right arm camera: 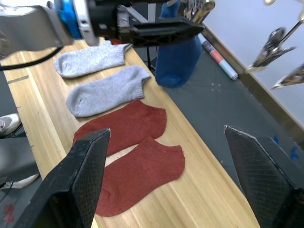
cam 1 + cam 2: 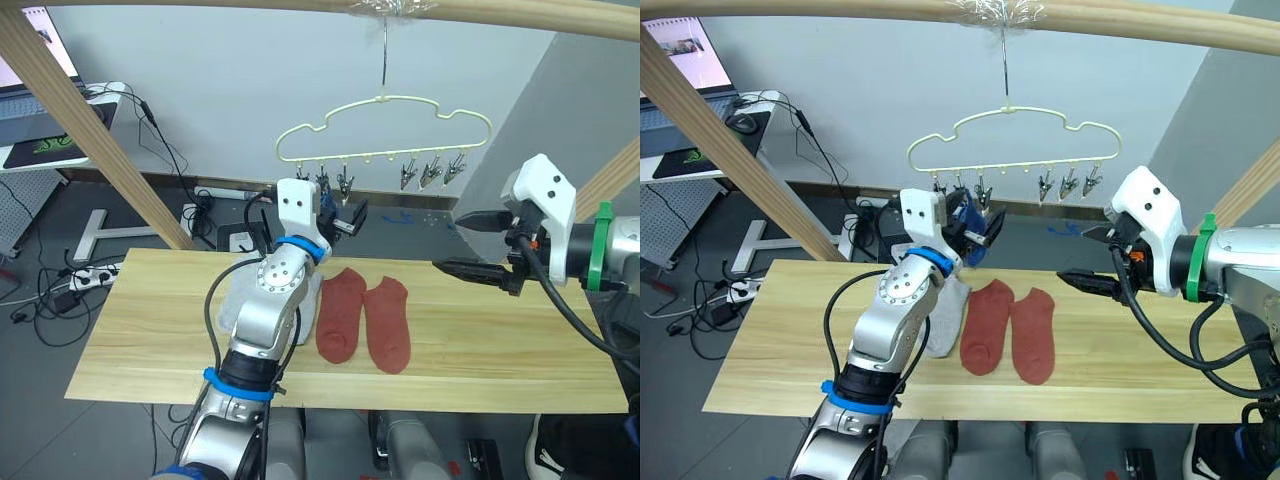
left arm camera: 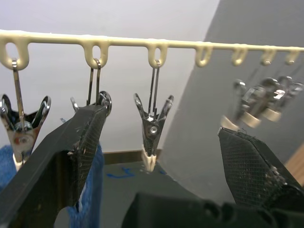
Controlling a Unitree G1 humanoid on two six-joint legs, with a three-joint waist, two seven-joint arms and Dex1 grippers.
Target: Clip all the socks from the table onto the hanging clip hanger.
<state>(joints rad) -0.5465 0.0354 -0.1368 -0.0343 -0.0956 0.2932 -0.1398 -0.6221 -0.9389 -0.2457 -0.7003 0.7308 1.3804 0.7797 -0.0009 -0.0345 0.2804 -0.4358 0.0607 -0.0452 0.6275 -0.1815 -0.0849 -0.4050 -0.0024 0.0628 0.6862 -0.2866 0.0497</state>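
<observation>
The left gripper point(image 3: 156, 156), jaws spread, is up at the clip hanger point(image 2: 385, 125). Two red socks point(image 2: 365, 320) lie mid-counter, long axes toward the far edge, nearer the right gripper point(image 2: 470, 243), jaws also spread.

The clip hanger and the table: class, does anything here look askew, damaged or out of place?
Nothing stands out. The clip hanger hangs level from its hook, with blue socks already clipped at its left end. Two rust red socks and two light grey socks lie flat in a row on the table, undamaged.
</observation>
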